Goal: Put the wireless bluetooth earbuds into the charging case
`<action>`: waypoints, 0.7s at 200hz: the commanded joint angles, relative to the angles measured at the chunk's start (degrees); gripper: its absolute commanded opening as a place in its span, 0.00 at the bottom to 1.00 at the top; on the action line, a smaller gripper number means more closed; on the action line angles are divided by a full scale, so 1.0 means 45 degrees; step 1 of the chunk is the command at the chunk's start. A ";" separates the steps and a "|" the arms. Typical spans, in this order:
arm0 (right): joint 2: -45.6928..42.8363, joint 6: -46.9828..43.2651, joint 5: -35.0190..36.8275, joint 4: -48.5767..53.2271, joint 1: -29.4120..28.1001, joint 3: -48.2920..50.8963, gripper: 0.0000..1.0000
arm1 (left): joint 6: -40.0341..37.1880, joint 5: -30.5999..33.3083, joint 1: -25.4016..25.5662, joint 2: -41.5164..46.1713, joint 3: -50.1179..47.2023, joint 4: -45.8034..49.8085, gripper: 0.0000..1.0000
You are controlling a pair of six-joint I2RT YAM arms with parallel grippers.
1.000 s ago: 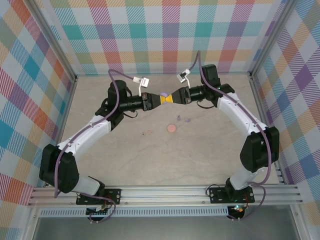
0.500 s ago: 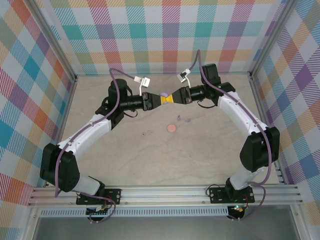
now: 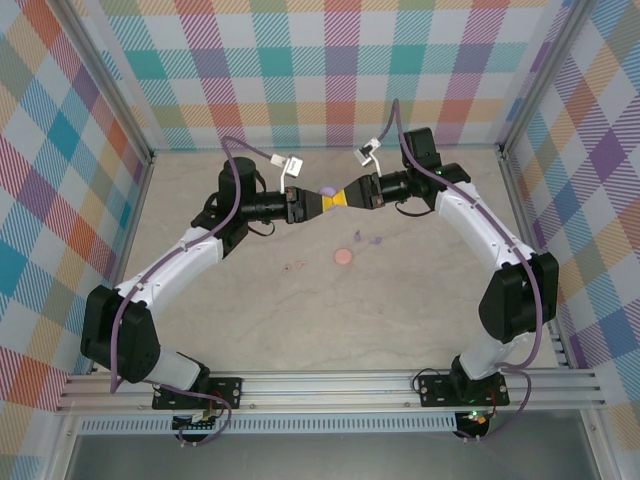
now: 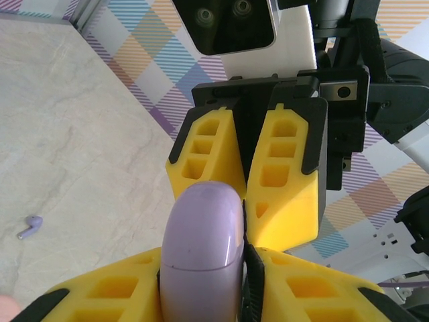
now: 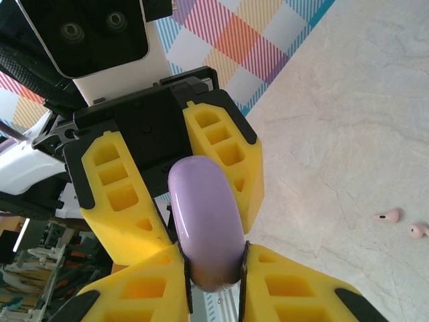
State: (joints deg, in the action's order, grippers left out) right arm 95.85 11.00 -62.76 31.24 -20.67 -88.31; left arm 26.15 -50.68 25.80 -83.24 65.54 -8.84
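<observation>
Hardly anything had shifted over the last second: from above, both arms stayed stretched toward each other over the far half of the table (image 3: 300, 330), with at most a faint nudge where the fingers met. In that overhead view the left gripper (image 3: 322, 203) and right gripper (image 3: 348, 196) met tip to tip, with the purple charging case (image 3: 328, 190) pinched between them in the air. On the table nearer the arm bases lay the purple earbuds (image 3: 376, 239), a pink round disc (image 3: 343, 257) and, to its left, the pink earbuds (image 3: 293, 266), all well apart from the case. From the left wrist, the left gripper's yellow fingers (image 4: 100, 295) were clamped on the case's sides. A thin seam ran unbroken across its body, so the lid looked closed. The right gripper's fingers (image 4: 281, 181) came in from the opposite side, close together at the far end of the case. One purple earbud (image 4: 30, 226) rested on the table beyond. From the right wrist, the right gripper's own fingers (image 5: 147, 288) were clenched on the near end of the case, and the left gripper's fingers (image 5: 221, 147) flanked it farther on. Two pink earbuds lay on the table at the right. By these views the task was at an early stage. The case was lifted but apparently unopened and no earbud was seated, so opening the lid and every insertion were still to come.
</observation>
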 commanded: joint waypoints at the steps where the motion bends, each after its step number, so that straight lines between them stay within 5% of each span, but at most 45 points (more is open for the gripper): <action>1: 0.0278 -0.0453 0.0326 -0.0050 -0.0007 -0.0473 0.20 | -0.0342 -0.1109 0.0279 -0.0075 0.0534 0.0099 0.32; 34: 0.0271 -0.0531 0.0134 0.0053 -0.0027 -0.0437 0.21 | -0.0339 -0.1024 0.0282 -0.0115 0.0607 0.0168 0.18; 66: -0.0012 -0.0593 0.0580 0.0190 -0.0027 -0.0313 0.31 | -0.0720 -0.0790 0.0290 -0.0101 0.0689 0.0440 0.17; 97: -0.0707 -0.0648 0.2178 0.0368 -0.0037 -0.0199 0.51 | -0.2166 0.0385 0.0379 0.0054 0.0582 0.0742 0.14; 140: -0.1371 -0.0852 0.3134 0.1044 -0.0039 -0.0286 0.56 | -0.4983 0.0453 0.0646 0.0622 -0.0837 -0.1844 0.12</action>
State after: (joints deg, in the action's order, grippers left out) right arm 92.49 9.30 -51.96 34.02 -20.64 -88.40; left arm 14.24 -48.36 26.89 -83.18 64.62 -10.55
